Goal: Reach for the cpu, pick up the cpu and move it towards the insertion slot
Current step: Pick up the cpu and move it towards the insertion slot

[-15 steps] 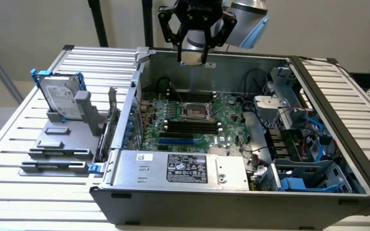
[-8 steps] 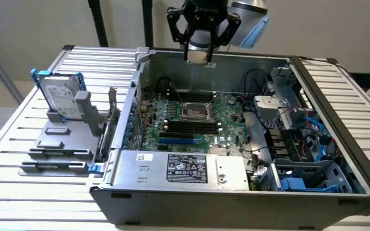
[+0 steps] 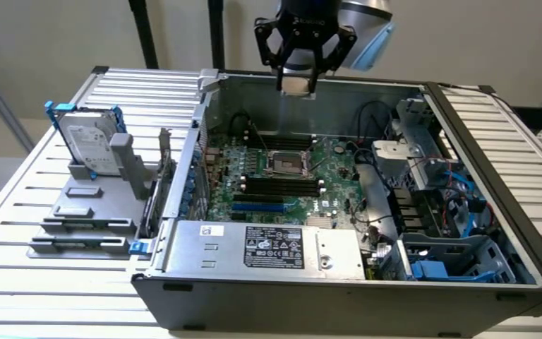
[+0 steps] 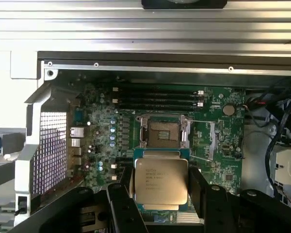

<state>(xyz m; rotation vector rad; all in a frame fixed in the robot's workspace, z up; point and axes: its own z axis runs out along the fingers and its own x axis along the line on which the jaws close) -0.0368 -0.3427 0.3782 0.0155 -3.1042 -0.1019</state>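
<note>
We see the black two-fingered gripper (image 3: 298,81) hanging high above the open grey metal computer case (image 3: 346,282), and its fingers (image 4: 200,191) are closed on the small flat square cpu with the silvery-grey metal top (image 4: 161,180), one on each side edge, so we judge the reaching and the pick-up as done. In the exterior view the chip (image 3: 298,85) shows as a pale square between the finger tips, well clear of the case's rear wall. What is left, as we read it, is the rest of the travel toward the insertion slot, the square socket with a shiny metal frame and dark centre (image 3: 287,164) on the green motherboard (image 3: 252,176); the wrist view shows that socket (image 4: 164,132) open and unoccupied, lying just beyond the held chip's far edge. There is free air straight down to the socket. Around it the room narrows: the long black memory slots (image 3: 276,189) lie just beside it, black cables (image 3: 375,113) loop near the exterior view's right, and the case walls close in on every side. The upright silver hard drive with blue rails (image 3: 90,145) stands well apart on the slatted metal worktop (image 3: 26,212).
</note>
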